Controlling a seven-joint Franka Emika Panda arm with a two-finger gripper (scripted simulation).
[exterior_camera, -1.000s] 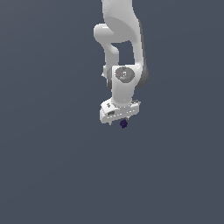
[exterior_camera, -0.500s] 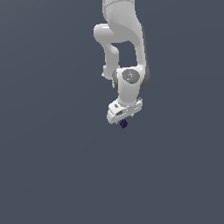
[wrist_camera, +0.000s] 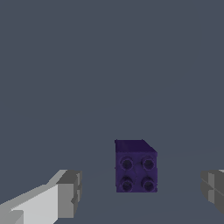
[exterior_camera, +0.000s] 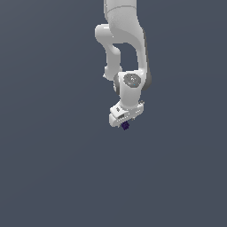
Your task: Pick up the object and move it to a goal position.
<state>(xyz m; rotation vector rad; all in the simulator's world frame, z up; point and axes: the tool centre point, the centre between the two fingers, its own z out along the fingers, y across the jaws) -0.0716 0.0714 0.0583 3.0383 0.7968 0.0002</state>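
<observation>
One small block (exterior_camera: 125,126) is the only loose thing here: dark purple to indigo, cube-like, far smaller than the white gripper (exterior_camera: 124,123) above it. In the wrist view the block (wrist_camera: 135,166) shows a face with four round studs set two by two, and one upper corner looks cut at a slant.

In the exterior view the block sits just right of the frame's centre, directly under the gripper's underside, against a plain grey-blue ground (exterior_camera: 53,177). Whether it touches that surface cannot be told. In the wrist view it lies between the two grey fingertips (wrist_camera: 70,192), roughly midway, with bare ground visible on both sides of it. The fingers are spread wide and released, gripping nothing.

Compared with a second ago, the arm (exterior_camera: 122,40) has turned at the wrist: the round joint cover (exterior_camera: 131,80) has dropped lower in the frame, and the hand now looks narrower and more tilted than the broad shape seen then. The block holds nearly the same spot just below the hand.
</observation>
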